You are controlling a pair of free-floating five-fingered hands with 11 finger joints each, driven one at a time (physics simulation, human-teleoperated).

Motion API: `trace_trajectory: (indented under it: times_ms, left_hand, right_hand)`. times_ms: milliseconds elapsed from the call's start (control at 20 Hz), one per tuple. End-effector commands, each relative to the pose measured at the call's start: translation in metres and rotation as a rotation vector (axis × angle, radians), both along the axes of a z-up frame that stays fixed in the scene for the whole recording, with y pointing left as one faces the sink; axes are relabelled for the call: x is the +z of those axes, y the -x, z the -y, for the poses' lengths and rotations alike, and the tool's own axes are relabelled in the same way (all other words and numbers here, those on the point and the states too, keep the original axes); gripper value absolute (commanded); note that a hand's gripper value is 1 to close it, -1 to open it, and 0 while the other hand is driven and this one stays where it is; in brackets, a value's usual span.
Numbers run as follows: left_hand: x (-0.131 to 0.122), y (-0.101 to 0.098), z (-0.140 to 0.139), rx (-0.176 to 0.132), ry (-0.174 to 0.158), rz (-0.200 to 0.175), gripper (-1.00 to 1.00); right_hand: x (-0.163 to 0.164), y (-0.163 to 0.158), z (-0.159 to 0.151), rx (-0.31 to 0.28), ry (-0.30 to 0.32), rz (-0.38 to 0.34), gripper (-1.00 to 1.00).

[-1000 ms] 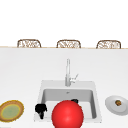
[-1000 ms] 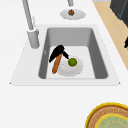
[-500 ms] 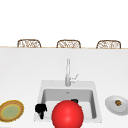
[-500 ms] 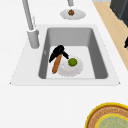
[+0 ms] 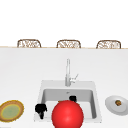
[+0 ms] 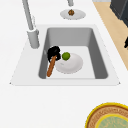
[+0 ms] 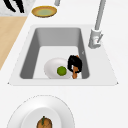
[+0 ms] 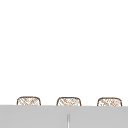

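White tabletop [image 5: 22,75] runs around a pale grey sink [image 5: 42,87] in a simulated kitchen, with three woven chair backs along the far edge. In the front view, the left hand [image 5: 40,109] hangs over the sink's left rim, its fingers curled on nothing; the right hand [image 5: 72,98] shows low in the basin, behind a big red ball [image 5: 67,114] at the sink's near edge. A yellow-rimmed plate [image 5: 11,110] sits to the left and a white plate with a brown morsel [image 5: 117,102] to the right, both nearer than the tall faucet [image 5: 67,72]. From the left side, the right hand [image 6: 54,53] is closed round the upper end of an orange carrot [image 6: 51,67], which slants down to the basin floor beside a white plate [image 6: 71,65] carrying a green lime [image 6: 66,56]. From the right side, the same hand [image 7: 74,63] grips the carrot [image 7: 75,74] just beside the lime [image 7: 61,70]. I judge the carrot light, stiff and smooth, best gripped at mid-length so it cannot pivot. The upper view gives the chair backs [image 8: 68,101] and the faucet's tip.
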State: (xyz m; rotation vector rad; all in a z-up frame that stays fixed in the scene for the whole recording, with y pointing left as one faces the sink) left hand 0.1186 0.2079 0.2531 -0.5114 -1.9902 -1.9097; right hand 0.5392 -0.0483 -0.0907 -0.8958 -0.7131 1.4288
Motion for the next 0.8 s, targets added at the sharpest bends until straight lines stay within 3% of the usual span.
trace_trajectory:
  times_ms: [0,150,250,350,550,750]
  left_hand:
    - [0.0,0.0,0.0,0.0,0.0,0.0,0.0]
    - [0.0,0.0,0.0,0.0,0.0,0.0,0.0]
    - [0.0,0.0,0.0,0.0,0.0,0.0,0.0]
    - [0.0,0.0,0.0,0.0,0.0,0.0,0.0]
    - [0.0,0.0,0.0,0.0,0.0,0.0,0.0]
    - [0.0,0.0,0.0,0.0,0.0,0.0,0.0]
  right_hand:
    - [-0.009,-0.008,-0.015,-0.052,0.007,-0.012,1.0]
    - [-0.008,0.0,-0.016,-0.073,0.025,0.023,1.0]
    - [-0.005,0.004,-0.008,-0.051,0.049,0.051,1.0]
    - [-0.002,0.004,-0.009,-0.06,0.036,0.052,1.0]
    - [0.028,0.008,-0.008,-0.061,0.035,0.132,1.0]
    - [0.054,0.009,-0.009,-0.059,0.021,0.12,1.0]
